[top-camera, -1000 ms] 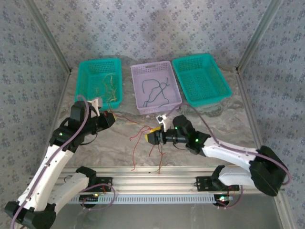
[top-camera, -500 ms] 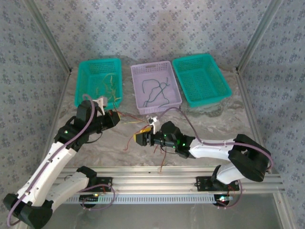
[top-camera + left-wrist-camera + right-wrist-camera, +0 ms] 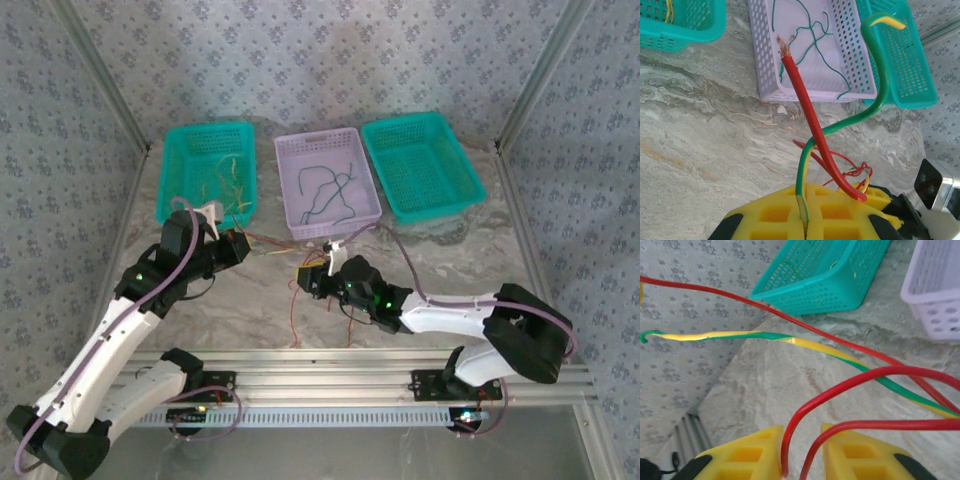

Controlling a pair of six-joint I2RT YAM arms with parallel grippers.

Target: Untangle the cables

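Observation:
A green-and-yellow striped cable (image 3: pixel 875 100) is pinched between the yellow pads of my left gripper (image 3: pixel 806 220), which is shut on it. A thick red cable (image 3: pixel 807 115) crosses over those pads. In the top view the left gripper (image 3: pixel 238 245) sits left of centre, and the right gripper (image 3: pixel 308 280) lies close to its right. Thin red cables (image 3: pixel 293 315) dangle from the tangle between them toward the table's front. The right gripper (image 3: pixel 802 450) stands open by a narrow gap. Two strands of red cable (image 3: pixel 840 395) run through that gap. The striped cable (image 3: pixel 765 335) passes beyond it.
Three baskets line the back: a teal basket (image 3: pixel 165 180) holding yellow cables (image 3: pixel 225 185), a purple basket (image 3: pixel 316 135) holding dark green cables (image 3: pixel 325 190), and a second teal basket (image 3: pixel 420 120). Patterned walls close in both sides; a metal rail runs along the front.
The right gripper swung left toward the left gripper, then eased back a little, and its jaws narrowed around the red strands. The left gripper shifted slightly right, staying shut.

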